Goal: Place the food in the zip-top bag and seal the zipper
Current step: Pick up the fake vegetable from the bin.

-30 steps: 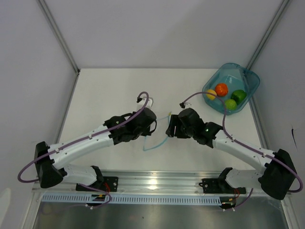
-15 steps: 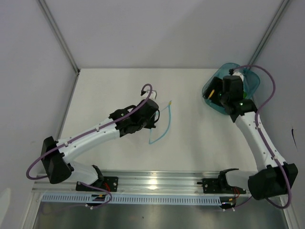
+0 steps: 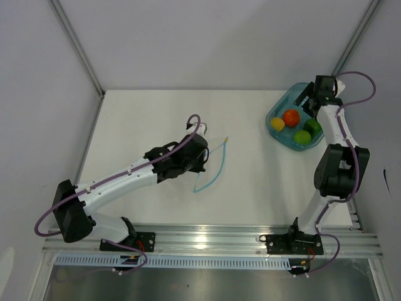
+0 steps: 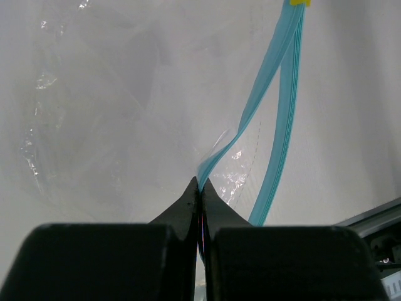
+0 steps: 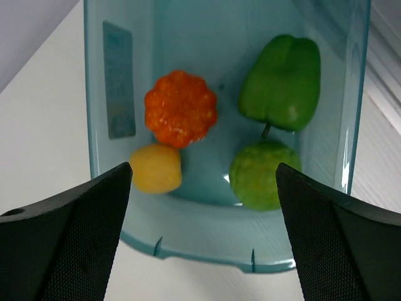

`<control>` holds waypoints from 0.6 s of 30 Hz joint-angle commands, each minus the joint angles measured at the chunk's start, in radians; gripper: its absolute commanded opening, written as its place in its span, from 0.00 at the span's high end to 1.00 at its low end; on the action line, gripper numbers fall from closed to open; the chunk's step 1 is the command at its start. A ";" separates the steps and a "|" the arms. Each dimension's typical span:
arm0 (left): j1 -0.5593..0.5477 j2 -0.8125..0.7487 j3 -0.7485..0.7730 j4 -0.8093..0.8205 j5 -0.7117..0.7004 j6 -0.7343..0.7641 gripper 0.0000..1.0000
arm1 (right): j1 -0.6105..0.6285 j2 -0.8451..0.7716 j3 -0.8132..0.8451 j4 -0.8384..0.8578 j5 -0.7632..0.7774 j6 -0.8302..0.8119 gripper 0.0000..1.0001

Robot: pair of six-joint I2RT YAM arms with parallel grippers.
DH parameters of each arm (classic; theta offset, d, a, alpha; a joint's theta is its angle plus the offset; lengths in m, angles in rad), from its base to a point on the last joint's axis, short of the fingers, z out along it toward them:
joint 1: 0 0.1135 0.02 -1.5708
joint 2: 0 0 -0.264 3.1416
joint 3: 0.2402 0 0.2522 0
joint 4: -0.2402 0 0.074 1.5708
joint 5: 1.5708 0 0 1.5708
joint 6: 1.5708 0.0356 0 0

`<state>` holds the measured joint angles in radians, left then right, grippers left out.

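Note:
The zip-top bag lies clear and crinkly at the table's middle, its blue-teal zipper curving along the mouth. My left gripper is shut on the zipper strip at one side of the mouth. The food sits in a teal bowl at the far right: yellow, orange-red, light green, dark green. My right gripper hangs open above the bowl, fingers wide apart, holding nothing. In the top view the right gripper is over the bowl's far rim.
The bowl stands at the table's right edge near a slanted frame post. A metal rail runs along the near edge with both arm bases. White tabletop lies around the bag.
My right arm swung from beside the bag out to the bowl and its jaws opened wide. My left gripper stayed shut on the zipper and shifted slightly, so the bag's mouth moved with it.

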<state>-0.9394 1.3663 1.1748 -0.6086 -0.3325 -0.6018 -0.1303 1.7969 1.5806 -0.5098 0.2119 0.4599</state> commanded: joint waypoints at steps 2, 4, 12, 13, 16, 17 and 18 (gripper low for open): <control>0.007 -0.042 -0.026 0.052 0.027 -0.016 1.00 | -0.019 0.122 0.150 -0.027 0.136 -0.003 0.04; 0.007 -0.041 -0.027 0.055 0.032 -0.015 1.00 | -0.017 0.157 0.188 -0.044 0.170 0.008 0.05; 0.007 -0.055 -0.058 0.078 0.047 -0.009 0.99 | -0.017 0.257 0.226 -0.096 0.300 0.026 0.06; 0.007 -0.053 -0.058 0.078 0.047 -0.007 0.99 | -0.017 0.263 0.228 -0.098 0.308 0.026 0.06; 0.007 -0.050 -0.061 0.081 0.055 -0.007 0.99 | -0.026 0.288 0.223 -0.095 0.313 0.014 0.06; 0.007 -0.052 -0.063 0.084 0.058 -0.007 0.99 | -0.028 0.295 0.223 -0.092 0.314 0.011 0.06; 0.007 -0.050 -0.061 0.086 0.061 -0.007 1.00 | -0.032 0.300 0.223 -0.085 0.316 0.007 0.06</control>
<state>-0.9390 1.3476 1.1194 -0.5560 -0.2932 -0.6018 -0.1497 2.0815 1.7573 -0.5953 0.4698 0.4698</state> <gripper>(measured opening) 0.003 0.944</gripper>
